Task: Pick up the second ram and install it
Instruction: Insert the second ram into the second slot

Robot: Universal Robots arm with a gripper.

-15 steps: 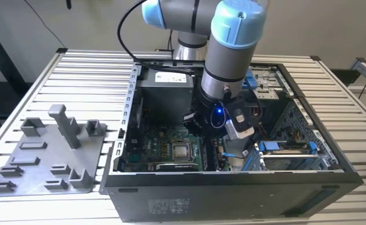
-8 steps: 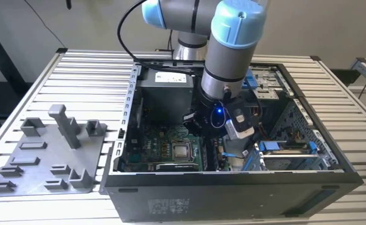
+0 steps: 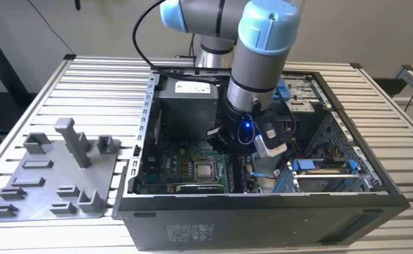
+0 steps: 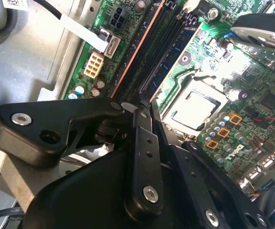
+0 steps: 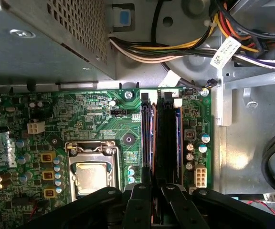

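Surface: slatted metal, spanning the whole exterior view.
Computer case: black, open on top, centre to lower right of that view.
Arm: grey with blue caps, reaching down into the case.
Tray: grey plastic, lower left.
Motherboard: green, on the case floor.
Hand: black fingers drawn together, pinching the stick around its middle.
Second ram: dark thin stick standing on edge along a black slot.
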